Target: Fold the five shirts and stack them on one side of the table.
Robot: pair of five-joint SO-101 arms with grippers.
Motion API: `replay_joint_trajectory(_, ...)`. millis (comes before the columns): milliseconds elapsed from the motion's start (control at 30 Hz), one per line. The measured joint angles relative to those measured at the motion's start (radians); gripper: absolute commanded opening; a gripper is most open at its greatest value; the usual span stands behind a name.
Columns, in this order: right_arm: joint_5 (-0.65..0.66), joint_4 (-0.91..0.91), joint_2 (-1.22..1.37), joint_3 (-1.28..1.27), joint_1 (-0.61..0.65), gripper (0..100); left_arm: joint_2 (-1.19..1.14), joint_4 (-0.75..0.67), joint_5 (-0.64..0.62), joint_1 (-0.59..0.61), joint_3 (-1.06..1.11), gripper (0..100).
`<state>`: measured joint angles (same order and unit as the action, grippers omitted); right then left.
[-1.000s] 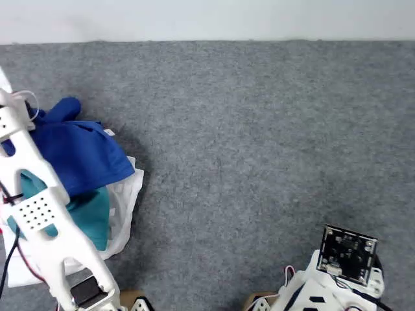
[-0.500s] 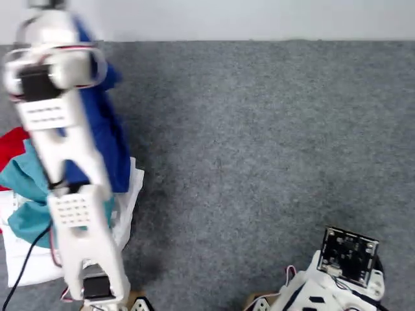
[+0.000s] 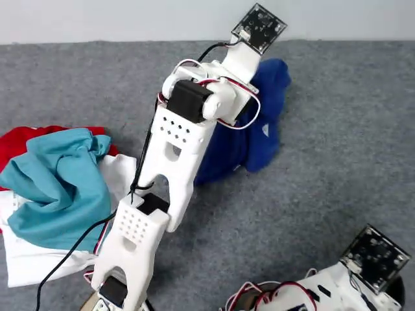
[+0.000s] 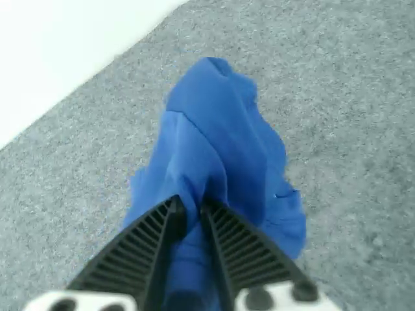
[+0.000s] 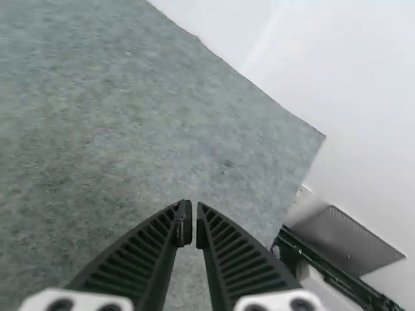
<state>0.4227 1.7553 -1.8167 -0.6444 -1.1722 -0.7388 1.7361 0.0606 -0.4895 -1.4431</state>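
A blue shirt (image 3: 266, 123) hangs bunched over the middle far part of the grey table, its lower end dragging on the felt. My left gripper (image 4: 192, 208) is shut on the blue shirt (image 4: 220, 149), pinching a fold between its black fingers. The left arm (image 3: 188, 129) stretches from the near left edge up to the shirt. A pile at the left holds a teal shirt (image 3: 61, 188), a red shirt (image 3: 26, 139) and a white shirt (image 3: 39, 262). My right gripper (image 5: 189, 223) is shut on nothing, above bare felt, its arm (image 3: 363, 272) at the near right corner.
Grey felt (image 3: 337, 175) covers the table, with open room on the right half. A white wall (image 3: 130, 19) runs along the far edge. In the right wrist view the felt's edge (image 5: 285, 116) meets white wall, with dark equipment (image 5: 324, 259) beyond it.
The left arm has swung from the pile at the left toward the middle far side, carrying the blue shirt with it. The teal and red shirts are now uncovered. The right arm shifted slightly.
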Motion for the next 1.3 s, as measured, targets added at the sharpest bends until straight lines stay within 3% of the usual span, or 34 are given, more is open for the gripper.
replay_joint_trajectory(233, 0.0, 0.0, 0.0, 0.002, -0.037, 3.3, 0.002, 0.0, 0.0, -0.032, 0.002, 12)
replay_joint_trajectory(600, 0.0, 0.0, 0.0, 0.026, -0.037, 3.3, 0.015, 0.0, 0.0, -0.293, 0.005, 13)
replay_joint_trajectory(733, 0.0, -0.003, 0.0, 0.026, -0.037, 3.3, 0.051, 0.0, 0.0, -0.218, 0.005, 13)
replay_joint_trajectory(867, 0.0, -0.064, 0.025, 0.021, -0.012, 3.3, 0.063, 0.0, 0.0, -0.014, 0.008, 13)
replay_joint_trajectory(1033, 0.0, -0.147, 0.273, 0.032, 0.149, 3.3, 0.074, 0.0, 0.0, 0.206, 0.144, 13)
replay_joint_trajectory(1300, -0.133, -0.049, 0.918, 0.46, 0.69, 3.3, 0.212, 0.0, 0.0, 0.241, 0.603, 13)
